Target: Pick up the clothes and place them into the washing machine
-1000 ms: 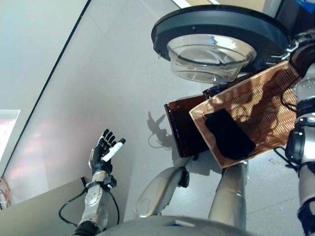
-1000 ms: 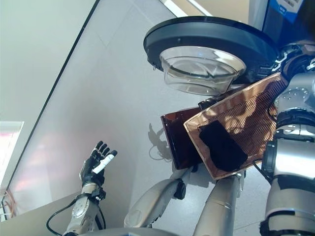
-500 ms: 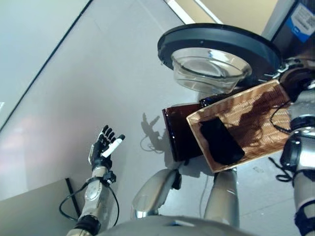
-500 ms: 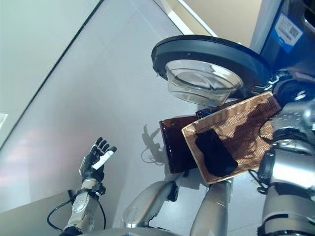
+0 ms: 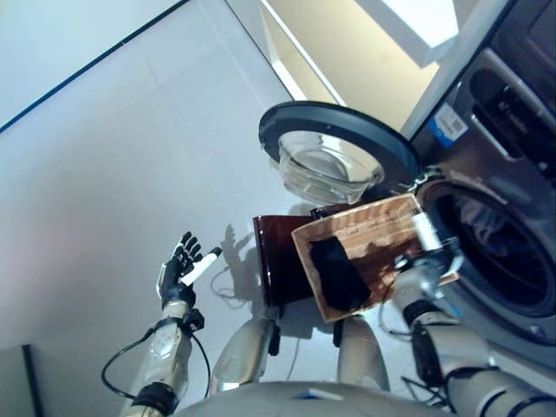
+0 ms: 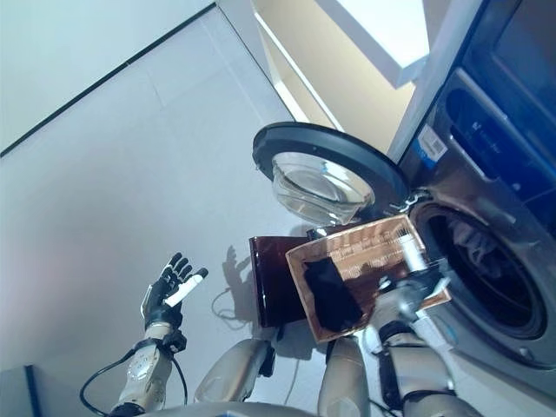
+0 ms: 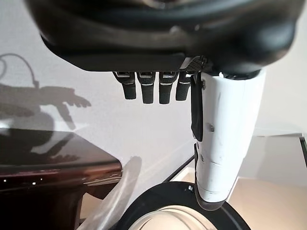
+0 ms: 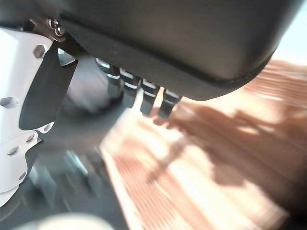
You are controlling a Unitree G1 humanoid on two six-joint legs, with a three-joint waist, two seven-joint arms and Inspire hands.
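Note:
The shallow wicker basket rests tilted on the dark brown box beside the washing machine. A black garment lies in the basket's lower end. My right hand is at the basket's edge nearest the drum opening, fingers straight, white-covered thumb standing up, holding nothing. Its wrist view shows the fingers over the wicker. My left hand is open and empty over the floor far to the left.
The machine's round door with its glass bowl hangs open above the basket and box. Something pale shows inside the drum. Grey floor spreads to the left.
The camera has swung toward the machine, so the drum now shows. My right hand has drawn back from up by the machine to the basket's edge. The left hand has stayed raised and open.

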